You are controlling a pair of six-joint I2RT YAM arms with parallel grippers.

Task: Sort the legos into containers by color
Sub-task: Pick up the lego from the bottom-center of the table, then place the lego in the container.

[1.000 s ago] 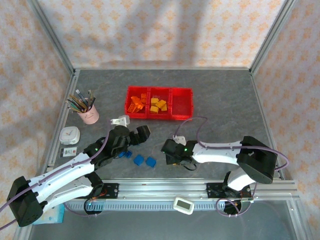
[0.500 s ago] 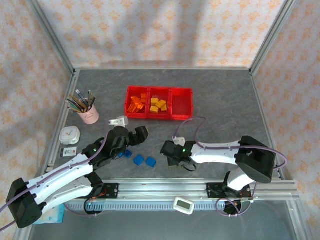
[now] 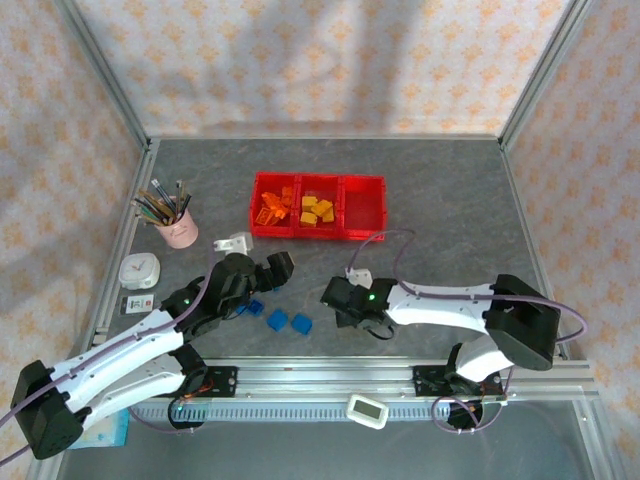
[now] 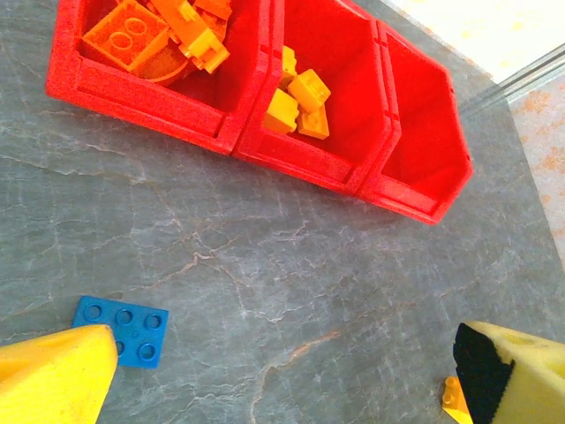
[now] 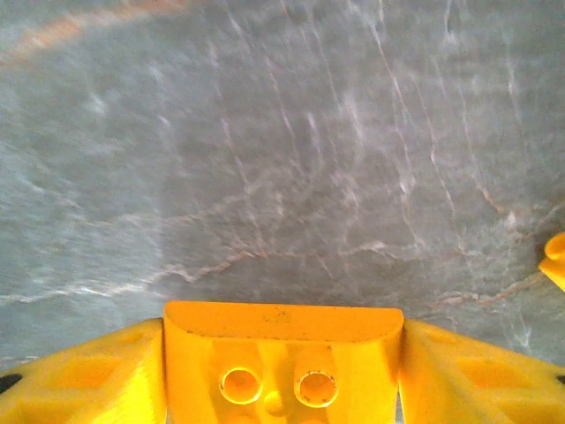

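Gripping a small yellow plastic brick (image 5: 282, 362) between the half-closed fingers of the right gripper (image 3: 338, 306); left gripper (image 4: 282, 371) spread wide, holding nothing. Risks slipping out on the lift if pinched shallowly, or landing among orange pieces (image 4: 132, 35) in the joined red plastic bins (image 3: 363, 205) far ahead of the hand.

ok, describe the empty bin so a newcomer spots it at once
On the grey table, toward its far side, sits a row of three joined red bins. Take the right-end bin: its neighbours hold orange bricks and yellow bricks, it holds nothing.
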